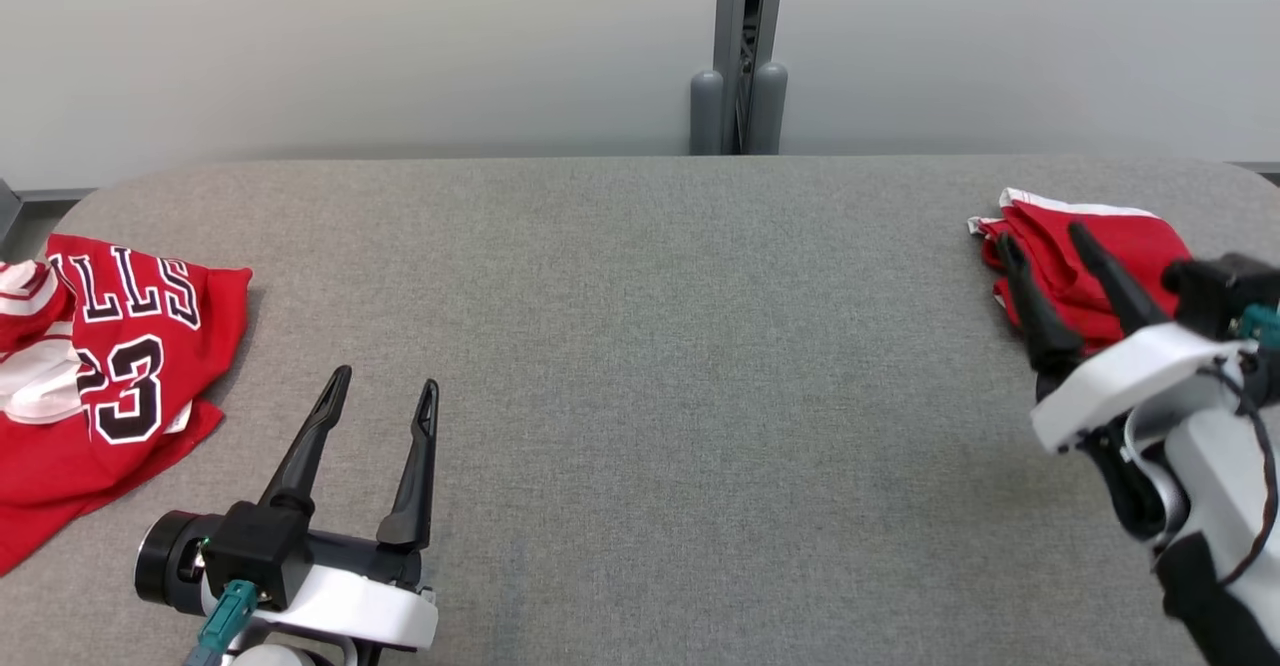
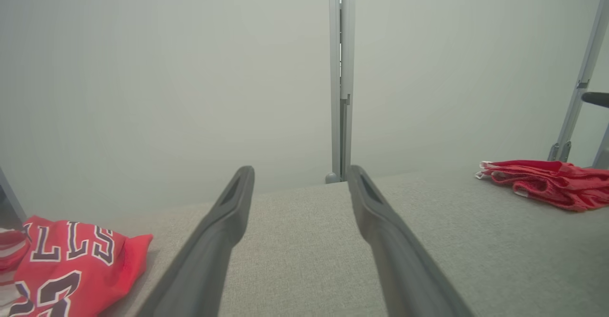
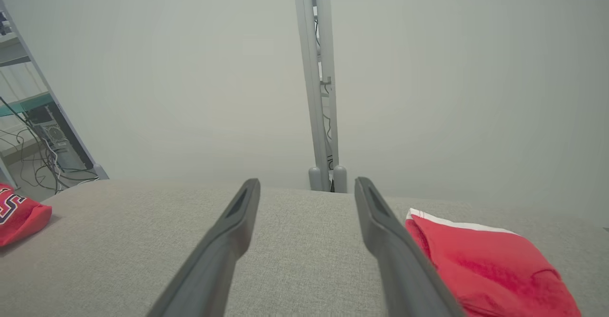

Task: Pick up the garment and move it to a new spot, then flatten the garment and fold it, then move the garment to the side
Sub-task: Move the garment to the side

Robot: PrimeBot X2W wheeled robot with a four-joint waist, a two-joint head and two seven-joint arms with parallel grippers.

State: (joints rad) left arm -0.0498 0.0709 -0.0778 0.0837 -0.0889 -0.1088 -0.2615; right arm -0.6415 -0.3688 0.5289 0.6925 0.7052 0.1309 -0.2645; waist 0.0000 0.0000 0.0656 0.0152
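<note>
folded red garment with white trim (image 1: 1130, 231) lying far right on grey fabric table (image 1: 650, 346); crumpled red numbered jersey (image 1: 120, 346) lying left; left gripper (image 1: 386, 378) and right gripper (image 1: 1042, 236) both hovering, fingers apart, gripping nothing.

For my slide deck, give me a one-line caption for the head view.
Open left pincer and right pincer over a grey table, crumpled red 23 jersey left, folded red garment right.

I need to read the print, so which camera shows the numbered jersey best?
The head view: the jersey lies crumpled at the left, with LLS and 23 readable. The left wrist view shows part of it, the 23 cut off at the bottom. The right wrist view catches a red corner.
</note>
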